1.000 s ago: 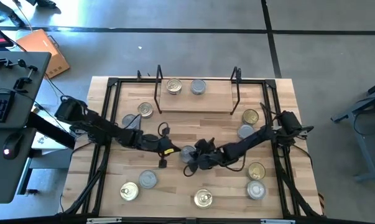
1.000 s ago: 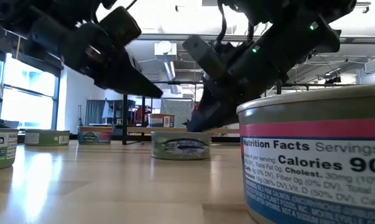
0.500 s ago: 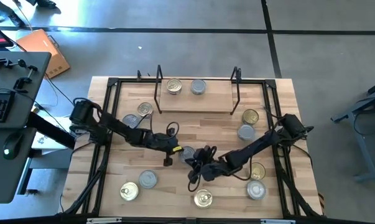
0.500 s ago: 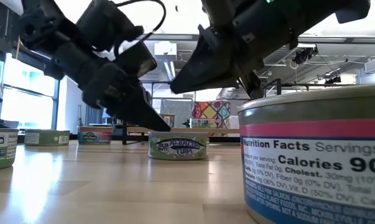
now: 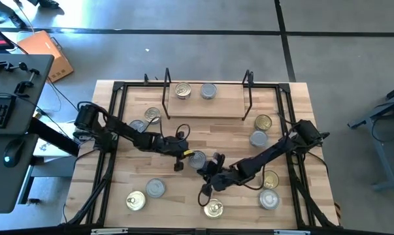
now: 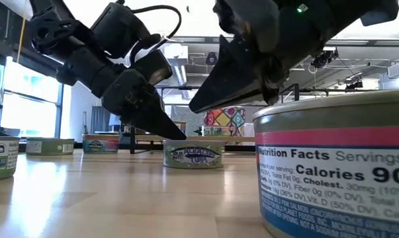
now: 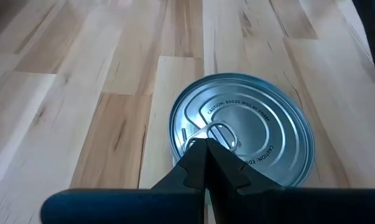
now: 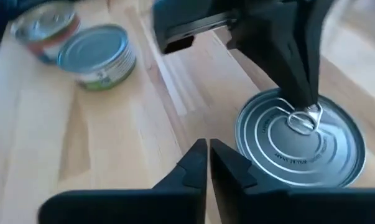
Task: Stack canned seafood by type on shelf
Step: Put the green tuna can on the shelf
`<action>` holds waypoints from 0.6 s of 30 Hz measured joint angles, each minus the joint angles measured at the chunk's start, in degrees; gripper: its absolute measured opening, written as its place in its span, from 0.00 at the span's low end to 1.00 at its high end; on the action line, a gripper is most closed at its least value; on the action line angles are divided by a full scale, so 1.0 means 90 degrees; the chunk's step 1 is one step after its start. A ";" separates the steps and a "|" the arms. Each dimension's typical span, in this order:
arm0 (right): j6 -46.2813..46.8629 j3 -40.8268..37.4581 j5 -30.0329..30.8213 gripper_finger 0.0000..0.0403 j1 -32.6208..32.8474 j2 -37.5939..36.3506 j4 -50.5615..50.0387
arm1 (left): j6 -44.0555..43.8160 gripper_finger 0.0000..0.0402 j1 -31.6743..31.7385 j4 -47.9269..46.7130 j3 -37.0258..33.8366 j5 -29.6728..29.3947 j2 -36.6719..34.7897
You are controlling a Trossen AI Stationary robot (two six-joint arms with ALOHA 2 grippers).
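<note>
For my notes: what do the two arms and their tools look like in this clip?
Both arms are dark, jointed and slim, with black cables looping along them. The left tool shows a small yellow mark near its wrist; its fingers are black, tapering wedges. The right tool looks alike, and a green light glows on an arm in the low view.

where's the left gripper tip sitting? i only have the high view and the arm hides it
Observer: The left gripper has its shut tip on the pull tab of the silver-lidded can.
Operator: is the right gripper touching that can too
Observer: No, the right gripper is beside it, fingers nearly together, off the lid.
Operator: can standing flat?
Observer: Yes, the low view shows it upright on the table.
</note>
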 joint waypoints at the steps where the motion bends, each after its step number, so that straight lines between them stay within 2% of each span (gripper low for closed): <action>1: -0.0257 0.0000 0.0002 0.08 0.0000 0.0000 0.0002 | 0.0004 0.00 0.0023 -0.0066 -0.0001 0.0062 -0.0002; 6: -0.1673 0.0000 0.0060 0.31 -0.0017 0.0000 -0.0050 | 0.0021 0.00 0.0107 -0.0079 -0.0007 0.0228 0.0000; 11: -0.1991 0.0002 0.0465 0.52 -0.0024 -0.0002 -0.0071 | 0.0019 0.00 -0.0027 -0.0021 -0.0032 0.0221 -0.0239; 14: -0.1948 0.0002 0.0489 0.60 -0.0024 -0.0002 -0.0052 | 0.0016 0.00 -0.0106 -0.0139 -0.0061 0.0269 -0.0469; 18: -0.1790 0.0002 0.0491 0.62 -0.0024 -0.0005 -0.0050 | 0.0073 0.00 -0.0131 0.0060 -0.0053 0.0130 -0.0549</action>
